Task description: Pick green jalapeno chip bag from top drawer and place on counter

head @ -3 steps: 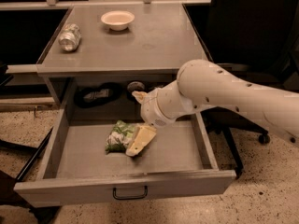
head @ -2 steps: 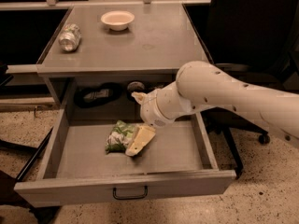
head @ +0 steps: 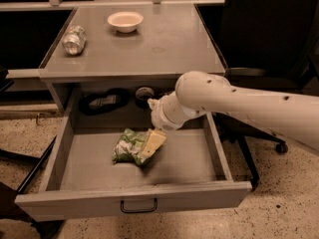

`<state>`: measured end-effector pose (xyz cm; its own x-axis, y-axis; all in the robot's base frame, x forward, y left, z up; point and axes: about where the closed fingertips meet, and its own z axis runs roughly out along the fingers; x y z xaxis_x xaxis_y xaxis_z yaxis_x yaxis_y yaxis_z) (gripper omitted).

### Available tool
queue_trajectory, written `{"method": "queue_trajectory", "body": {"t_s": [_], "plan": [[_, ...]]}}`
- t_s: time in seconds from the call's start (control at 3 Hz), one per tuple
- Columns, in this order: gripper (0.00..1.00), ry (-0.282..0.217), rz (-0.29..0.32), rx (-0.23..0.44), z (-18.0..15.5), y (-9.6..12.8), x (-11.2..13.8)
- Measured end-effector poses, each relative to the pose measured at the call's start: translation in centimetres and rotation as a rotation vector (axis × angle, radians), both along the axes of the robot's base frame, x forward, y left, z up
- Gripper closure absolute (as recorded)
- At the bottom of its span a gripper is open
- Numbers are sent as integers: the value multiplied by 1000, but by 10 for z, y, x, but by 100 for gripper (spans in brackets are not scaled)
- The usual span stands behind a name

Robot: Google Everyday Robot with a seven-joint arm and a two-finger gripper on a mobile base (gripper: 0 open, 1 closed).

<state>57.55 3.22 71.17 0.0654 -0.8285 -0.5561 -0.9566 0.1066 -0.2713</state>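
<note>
The green jalapeno chip bag (head: pixel 128 146) lies crumpled on the floor of the open top drawer (head: pixel 89 169), left of its middle. My gripper (head: pixel 152 144) reaches down into the drawer from the right on a white arm (head: pixel 239 101). Its cream tip rests on the bag's right end. The bag's right part is hidden under it. The counter (head: pixel 169 41) is the grey top of the cabinet, above and behind the drawer.
A silvery can (head: pixel 74 39) lies on its side at the counter's left. A white bowl (head: pixel 125 20) stands at the counter's back. Dark objects (head: pixel 102 102) sit in the recess behind the drawer. A black office chair (head: pixel 264 44) stands to the right.
The arm's upper part has shifted slightly left. The gripper stays at the bag's right end, and the bag has not moved.
</note>
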Motion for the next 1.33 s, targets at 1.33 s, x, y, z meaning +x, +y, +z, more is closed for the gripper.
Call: {"method": "queue_trajectory", "body": {"t_s": [1.33], "plan": [[0, 114, -97, -90, -73, -39, -15]]}}
